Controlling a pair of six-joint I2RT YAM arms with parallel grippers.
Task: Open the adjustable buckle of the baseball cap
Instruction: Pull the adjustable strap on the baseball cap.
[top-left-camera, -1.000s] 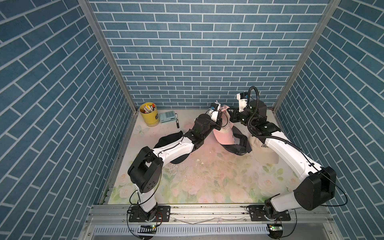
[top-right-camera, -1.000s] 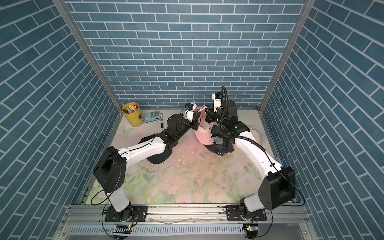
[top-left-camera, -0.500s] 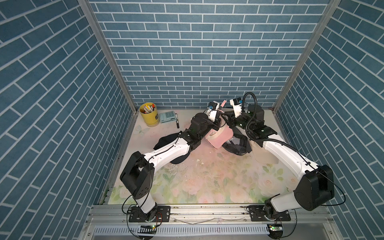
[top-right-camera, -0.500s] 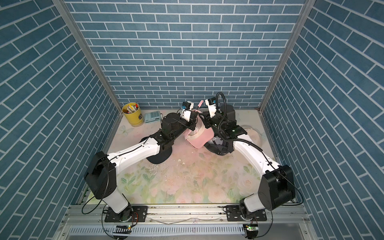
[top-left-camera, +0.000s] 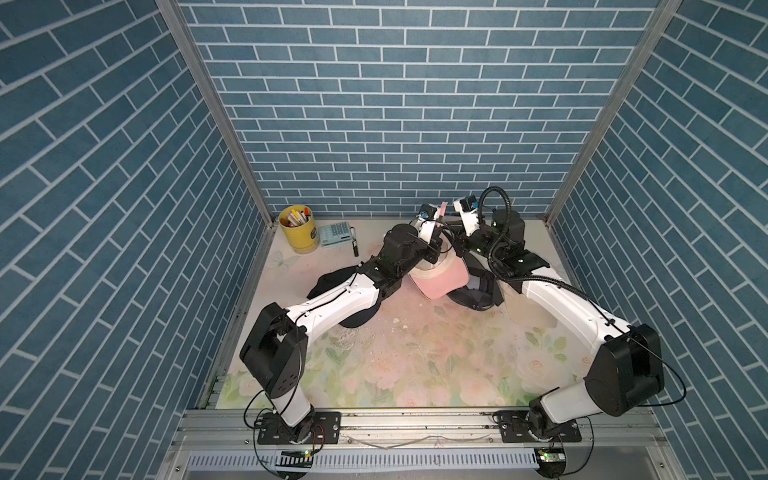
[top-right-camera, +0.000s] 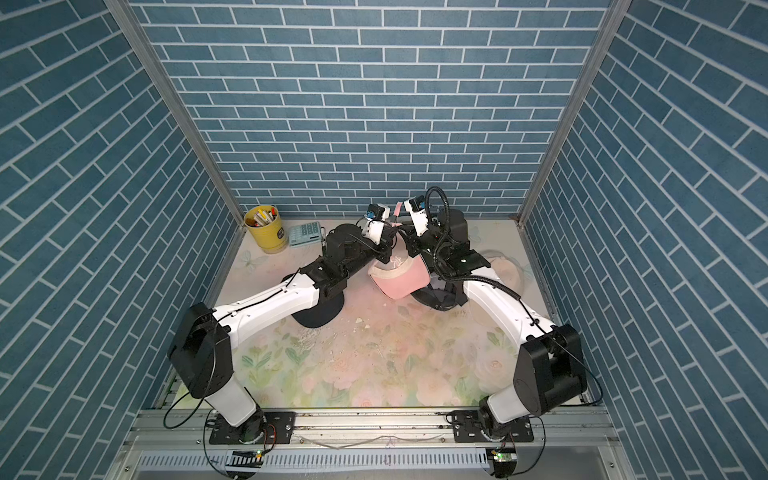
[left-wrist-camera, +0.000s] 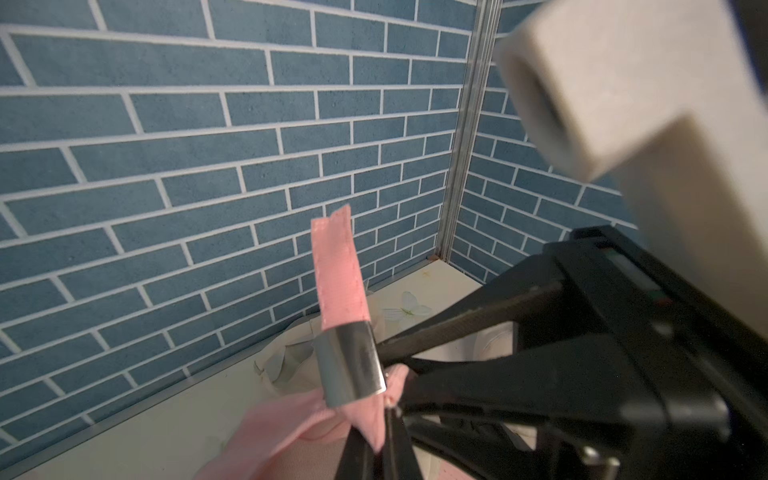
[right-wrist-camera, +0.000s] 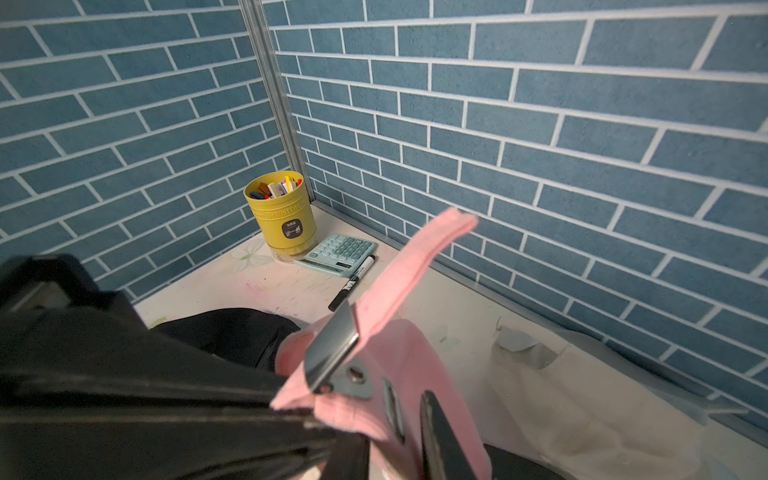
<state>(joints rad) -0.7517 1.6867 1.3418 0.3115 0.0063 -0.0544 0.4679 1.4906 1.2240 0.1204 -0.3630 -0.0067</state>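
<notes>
The pink baseball cap (top-left-camera: 439, 279) sits between my two grippers, just above the middle of the frame in both top views, near the back wall. Its strap (left-wrist-camera: 337, 270) stands almost upright in the left wrist view. The long axis runs bottom to top, with the free end up and leaning slightly left. In the right wrist view the strap slants to the upper right. The silver buckle (left-wrist-camera: 351, 365) clasps the strap's lower end.

My left gripper (left-wrist-camera: 374, 430) is pressed together on the pink fabric just below the buckle. My right gripper (right-wrist-camera: 384, 430) has its fingers a little apart on either side of the strap's root, and I cannot tell whether they bear on it.

The cap's broad pink part hangs toward the bottom of the frame, beside a black cap (top-left-camera: 473, 296).
</notes>
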